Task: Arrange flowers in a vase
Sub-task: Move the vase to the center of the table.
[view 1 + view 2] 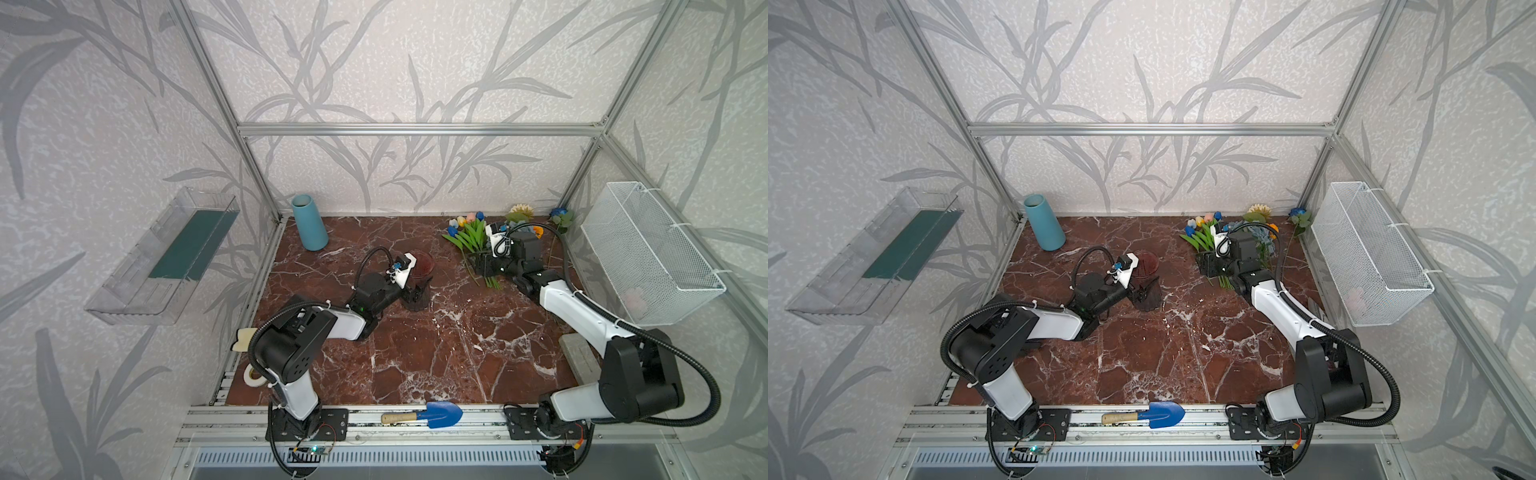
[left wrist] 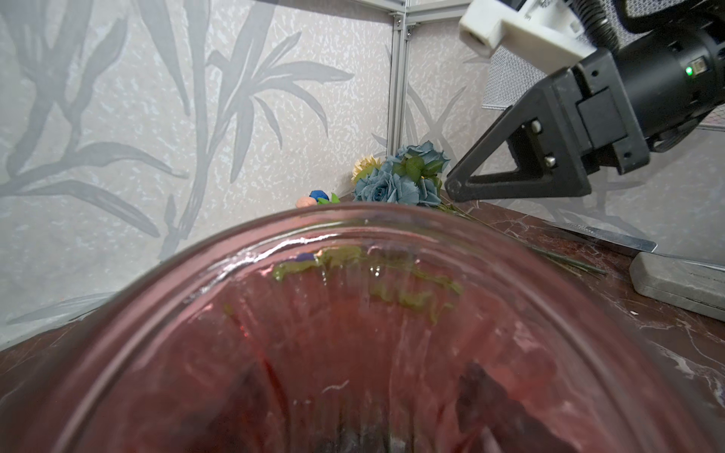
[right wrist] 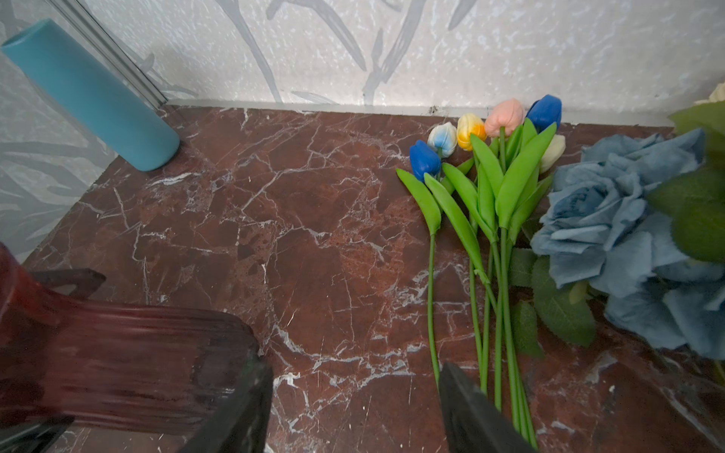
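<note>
A dark red glass vase [image 1: 420,286] stands upright mid-table and fills the left wrist view [image 2: 353,333]. My left gripper [image 1: 415,297] straddles its upper part; its fingers [image 2: 490,392] show only dimly through the glass, so contact is unclear. The flowers lie at the back right: tulips [image 1: 469,228] with green stems [image 3: 490,176], dusty-blue roses [image 3: 612,219], a cream sunflower [image 1: 521,211], and a deep blue rose [image 1: 559,214]. My right gripper [image 3: 353,392] hangs open, well above the marble, with one finger [image 3: 470,412] over the tulip stems and nothing between the jaws.
A light blue vase [image 1: 309,228] stands in the back left corner. A white wire basket [image 1: 648,253] hangs on the right wall and a clear tray [image 1: 166,257] on the left wall. A blue trowel [image 1: 432,414] lies on the front rail. A grey block [image 1: 577,357] sits by the right arm.
</note>
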Controlling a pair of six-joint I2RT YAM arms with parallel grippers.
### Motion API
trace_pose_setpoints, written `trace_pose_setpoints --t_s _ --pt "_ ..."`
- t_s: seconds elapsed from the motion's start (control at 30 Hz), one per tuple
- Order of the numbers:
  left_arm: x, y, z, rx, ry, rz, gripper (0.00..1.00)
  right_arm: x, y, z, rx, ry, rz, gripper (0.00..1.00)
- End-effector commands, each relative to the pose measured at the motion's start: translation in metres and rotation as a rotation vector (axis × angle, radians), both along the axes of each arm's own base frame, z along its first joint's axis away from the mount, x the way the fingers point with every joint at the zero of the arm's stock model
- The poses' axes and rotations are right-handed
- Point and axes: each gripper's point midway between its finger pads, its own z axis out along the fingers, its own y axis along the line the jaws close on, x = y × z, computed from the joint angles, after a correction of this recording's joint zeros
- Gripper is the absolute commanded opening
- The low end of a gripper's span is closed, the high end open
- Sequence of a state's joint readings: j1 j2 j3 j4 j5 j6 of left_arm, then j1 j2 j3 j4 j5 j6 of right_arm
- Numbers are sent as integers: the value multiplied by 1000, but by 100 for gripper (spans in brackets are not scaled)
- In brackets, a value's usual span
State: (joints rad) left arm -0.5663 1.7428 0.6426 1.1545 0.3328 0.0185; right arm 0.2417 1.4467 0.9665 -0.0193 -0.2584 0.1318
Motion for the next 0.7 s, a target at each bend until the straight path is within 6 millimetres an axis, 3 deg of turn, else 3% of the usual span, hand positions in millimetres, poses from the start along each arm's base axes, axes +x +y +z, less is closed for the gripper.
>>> trace_pose_setpoints --t_s 0.0,0.03,0.2,0.4,0.43,0.57,0.67 --pt "-2 7 14 -20 -76 23 94 3 5 0 -24 26 12 68" --pt "-3 9 18 -27 -84 28 99 5 5 -1 -30 35 12 69" --pt "-11 20 36 -45 -96 59 99 15 8 -11 -61 106 -2 69" --pt "-30 37 64 -37 -95 87 99 29 16 -32 -175 198 -3 57" --pt "-34 41 68 -32 -92 93 99 33 17 -47 -199 240 -3 55" --pt "-58 58 86 -24 -111 102 99 45 19 -72 -273 336 -2 49" --pt "-75 71 88 -10 -105 115 99 51 18 -92 -323 419 -5 44"
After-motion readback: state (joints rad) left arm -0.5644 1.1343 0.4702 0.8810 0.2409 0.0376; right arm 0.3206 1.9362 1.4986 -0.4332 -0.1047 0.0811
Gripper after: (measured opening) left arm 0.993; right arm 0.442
